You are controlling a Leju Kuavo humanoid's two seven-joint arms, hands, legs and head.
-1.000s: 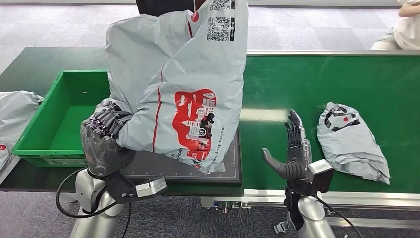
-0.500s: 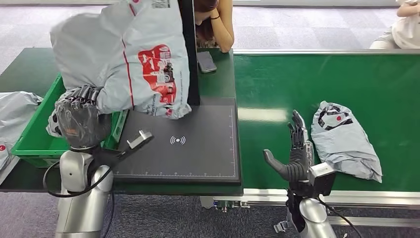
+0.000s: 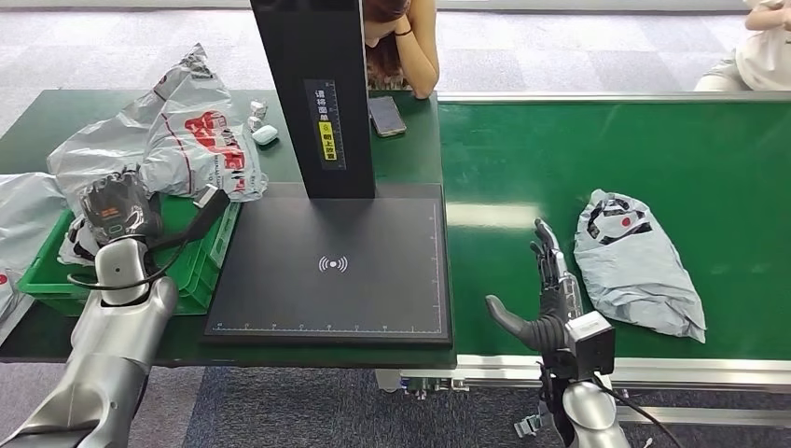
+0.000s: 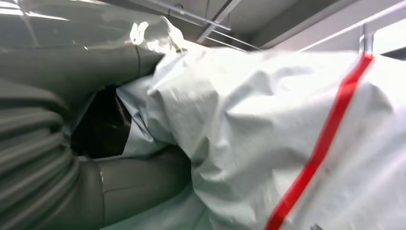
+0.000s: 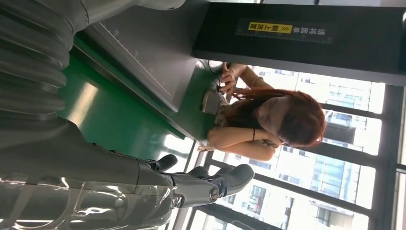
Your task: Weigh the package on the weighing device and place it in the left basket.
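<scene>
My left hand [image 3: 117, 207] grips a grey plastic package with red print [image 3: 177, 140] over the green basket [image 3: 201, 266] at the table's left side; up close the same package [image 4: 287, 143] bulges against the hand [image 4: 72, 158]. The black weighing device [image 3: 336, 266] is a flat pad with a tall black post [image 3: 312, 93], and nothing lies on the pad. Over the green conveyor belt [image 3: 606, 140], my right hand [image 3: 546, 294] stands upright and open with fingers spread, just left of a second grey package [image 3: 634, 261]. The wrist view shows its fingers [image 5: 210, 184] holding nothing.
A person [image 3: 401, 37] leans on the far side of the table, with a phone [image 3: 386, 116] and small white items [image 3: 264, 133] beside the post. More grey bags [image 3: 23, 210] lie left of the basket. Another person [image 3: 760, 51] sits at the far right.
My left arm has swung the package further left and lowered it from above the pad's left edge to over the basket. The second package has drifted slightly left on the belt.
</scene>
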